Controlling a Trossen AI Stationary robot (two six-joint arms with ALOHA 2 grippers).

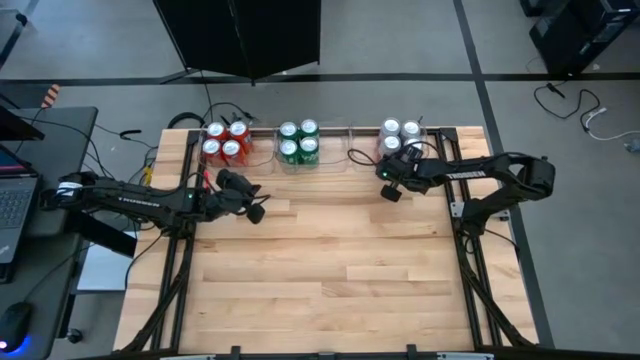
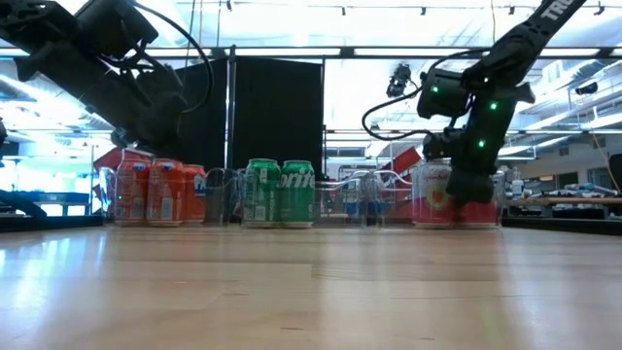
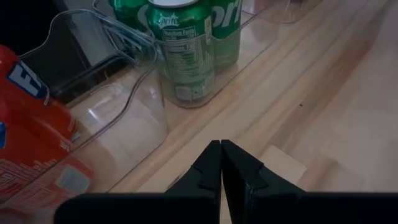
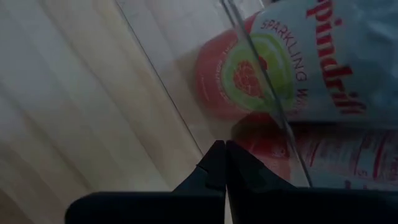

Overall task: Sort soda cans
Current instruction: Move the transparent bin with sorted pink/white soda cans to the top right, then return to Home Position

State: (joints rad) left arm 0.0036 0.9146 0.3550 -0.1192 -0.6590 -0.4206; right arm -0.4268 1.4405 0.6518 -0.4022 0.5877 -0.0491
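Soda cans (image 1: 299, 143) stand upright, grouped by colour along the worktop's (image 1: 330, 280) far edge, just beyond both pressed-together, empty claws: left claw (image 1: 258, 212), right claw (image 1: 390, 193).

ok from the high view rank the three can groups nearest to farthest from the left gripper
From the left gripper:
1. red cans, far-left tray, nearest.
2. green cans, middle tray, only slightly farther.
3. silver-white cans, far-right tray by the right gripper, farthest.

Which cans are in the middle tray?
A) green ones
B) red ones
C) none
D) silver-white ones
A: from above, the green cans stand in the middle tray, with the red cans in the tray on the left arm's side and the silver-white cans on the right arm's side.
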